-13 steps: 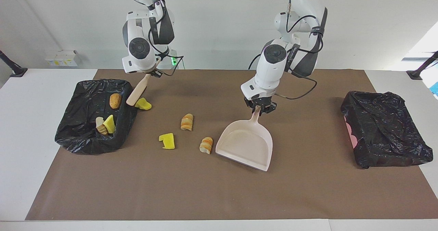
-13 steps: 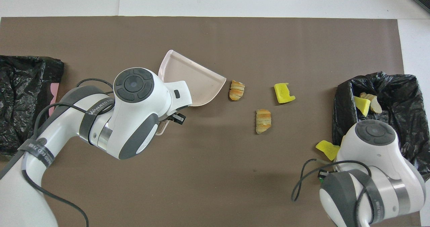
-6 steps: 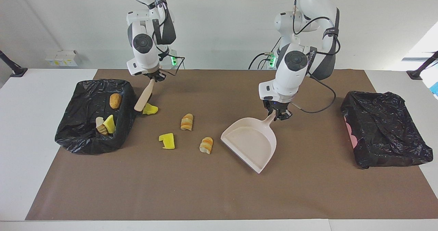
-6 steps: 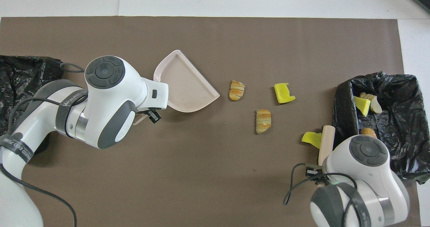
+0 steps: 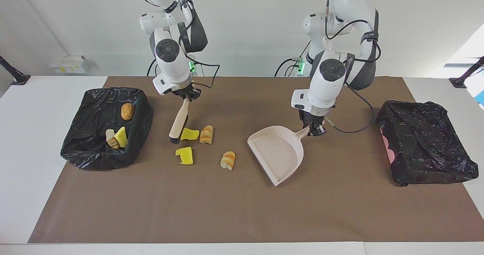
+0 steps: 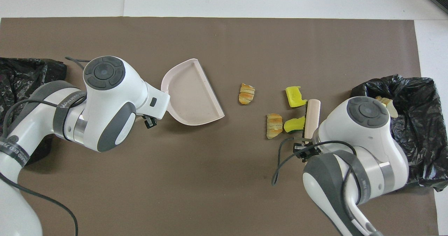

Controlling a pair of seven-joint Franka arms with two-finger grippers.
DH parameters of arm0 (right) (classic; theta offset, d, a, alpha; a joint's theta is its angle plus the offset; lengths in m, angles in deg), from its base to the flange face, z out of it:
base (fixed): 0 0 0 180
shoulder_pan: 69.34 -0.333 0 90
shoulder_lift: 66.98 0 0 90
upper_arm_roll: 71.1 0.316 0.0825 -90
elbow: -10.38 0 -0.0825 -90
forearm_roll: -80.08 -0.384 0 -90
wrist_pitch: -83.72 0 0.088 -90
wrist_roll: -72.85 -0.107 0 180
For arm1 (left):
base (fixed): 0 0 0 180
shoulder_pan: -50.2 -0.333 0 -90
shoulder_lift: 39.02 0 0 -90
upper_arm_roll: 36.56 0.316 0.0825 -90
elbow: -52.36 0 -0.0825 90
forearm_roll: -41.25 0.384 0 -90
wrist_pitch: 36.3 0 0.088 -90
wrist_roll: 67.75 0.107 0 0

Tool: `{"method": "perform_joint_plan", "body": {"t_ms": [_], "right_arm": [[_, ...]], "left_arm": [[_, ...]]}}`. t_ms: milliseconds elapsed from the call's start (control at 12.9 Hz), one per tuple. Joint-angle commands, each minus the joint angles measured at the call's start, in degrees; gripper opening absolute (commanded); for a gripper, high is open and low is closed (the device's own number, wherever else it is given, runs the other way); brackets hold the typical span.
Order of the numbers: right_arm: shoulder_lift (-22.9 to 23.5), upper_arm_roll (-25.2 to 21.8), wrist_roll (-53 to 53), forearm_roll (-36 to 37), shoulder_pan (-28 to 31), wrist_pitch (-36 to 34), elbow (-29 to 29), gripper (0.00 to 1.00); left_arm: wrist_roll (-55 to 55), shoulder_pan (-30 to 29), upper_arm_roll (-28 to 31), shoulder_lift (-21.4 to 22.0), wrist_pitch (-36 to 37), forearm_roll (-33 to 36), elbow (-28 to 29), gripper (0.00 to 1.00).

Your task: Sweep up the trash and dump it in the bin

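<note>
Right gripper [image 5: 186,96] is clamped on the handle of the beige brush [image 5: 178,122], whose dark bristles rest on the brown mat [image 5: 242,209] against a yellow foam chunk [image 5: 189,134]. Just beside that chunk, toward the left arm's end, stands a striped bread-like piece [image 5: 206,134]. A second yellow chunk [image 5: 185,155] and another striped piece [image 5: 228,160] lie farther from the robots.

Left gripper [image 5: 314,128] is closed on the handle of the beige dustpan [image 5: 279,153], its open mouth turned toward the scraps.

A second ago the brush leaned at the rim of the black-lined bin [image 5: 81,149] at the right arm's end, with the yellow chunk beside that bin; brush and chunk have since travelled to the striped piece. The dustpan has swung its mouth round and now lies apart from the striped piece it nearly touched.

Inside that bin sit a brown nugget [image 5: 127,111], a yellow chunk [image 5: 121,136] and a pale lump [image 5: 110,139]. A second black-lined bin [image 5: 423,145] sits at the left arm's end. The mat covers a white table [image 5: 34,141] before a pale wall.
</note>
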Motion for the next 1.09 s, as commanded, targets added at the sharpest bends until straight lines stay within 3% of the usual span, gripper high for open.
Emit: {"method": "perform_joint_plan", "body": {"t_ms": [0,233,465,698,1008], "right_arm": [[3.33,-0.10,4.22,0.08,1.50,-4.25,-6.75,0.00],[2.37,-0.37,8.51,3.42,4.91,-3.81,-4.13,0.00],[0.17,-0.37,18.18,3.78,10.29,2.15,2.80,0.00],[0.43,-0.11,17.50,3.43,9.07,7.42,6.60,0.00],[5.43,-0.02,11.98,1.59,1.70,13.41,5.82,0.00]], "left_arm": [[6.57,0.19,0.04,-0.98,-1.28,1.17,0.39,0.00],[6.68,0.72,-0.05,-1.25,-1.46,2.05,0.83,0.00],[6.50,1.60,-0.14,-1.43,-2.77,2.40,1.09,0.00],[6.33,3.53,-0.23,-0.37,-2.87,2.22,3.46,0.00],[6.06,3.71,-0.23,2.34,-5.40,2.31,7.93,0.00]]}}
